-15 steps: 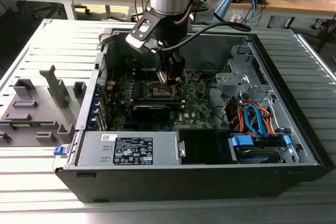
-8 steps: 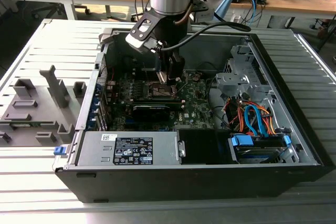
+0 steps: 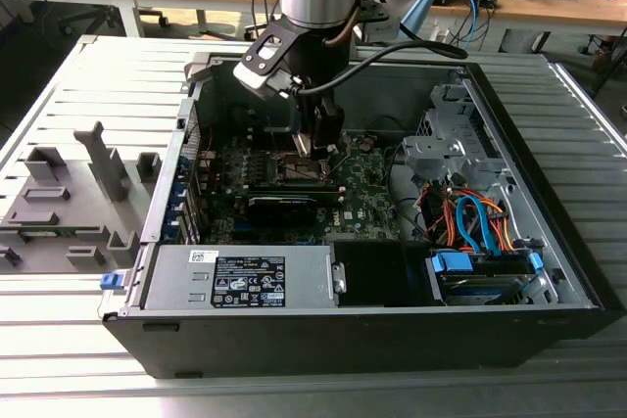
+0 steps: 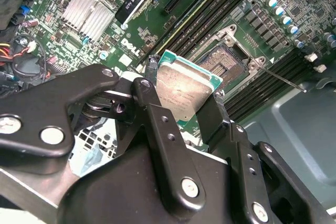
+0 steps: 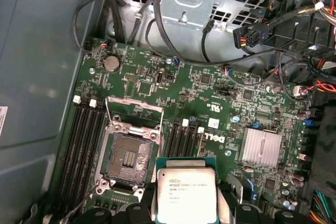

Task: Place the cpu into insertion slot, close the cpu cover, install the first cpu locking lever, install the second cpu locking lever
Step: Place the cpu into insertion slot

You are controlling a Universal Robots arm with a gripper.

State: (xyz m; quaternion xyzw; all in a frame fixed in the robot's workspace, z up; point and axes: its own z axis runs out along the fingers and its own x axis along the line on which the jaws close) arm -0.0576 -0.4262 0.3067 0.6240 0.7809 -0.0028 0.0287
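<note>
The black two-finger gripper [image 4: 184, 83] is pinching the small square cpu with a dull silver-grey metal top [image 4: 188, 92] by two opposite edges (the fingers press on it from both sides). The chip hangs over the green circuit board [image 5: 194, 103], near the square black insertion slot [image 5: 126, 158] and not seated in it. The slot lies bare; its thin metal cpu cover [image 5: 135, 109] stands open at one edge. All this is inside an open black computer case [image 3: 392, 340].

An open black computer case [image 3: 343, 340] lies on the slatted bench [image 3: 59, 85], with grey fixtures [image 3: 69, 193] beside it on the exterior view's left. Inside are a green motherboard [image 3: 367, 198], a labelled silver power supply [image 3: 245, 276], and orange and blue cables [image 3: 470, 217]. A finned heatsink [image 5: 261, 144] and a coin cell [image 5: 111, 63] sit on the board.
</note>
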